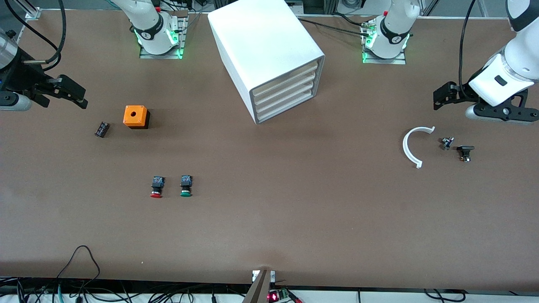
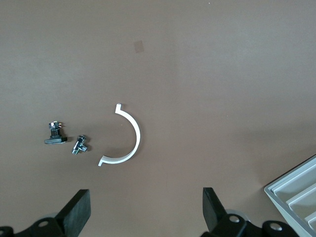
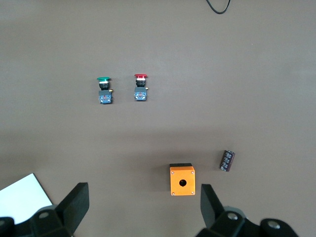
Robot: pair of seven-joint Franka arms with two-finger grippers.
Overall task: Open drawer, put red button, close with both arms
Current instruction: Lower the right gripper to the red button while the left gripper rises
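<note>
Left pincer, fingers spread with nothing between them, hanging at the right edge of the frame above a white curved piece and two small dark parts. Right pincer, likewise spread wide, at the left edge over bare brown bench. Below it, an orange box. Lower left of centre, red button just beside a green button. Top centre, white cabinet with the drawers shut.

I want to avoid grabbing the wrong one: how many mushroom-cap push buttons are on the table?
2. The red button and the green button lie side by side, nearer the front camera than the orange box, the red one toward the right arm's end. None seems hidden.
</note>
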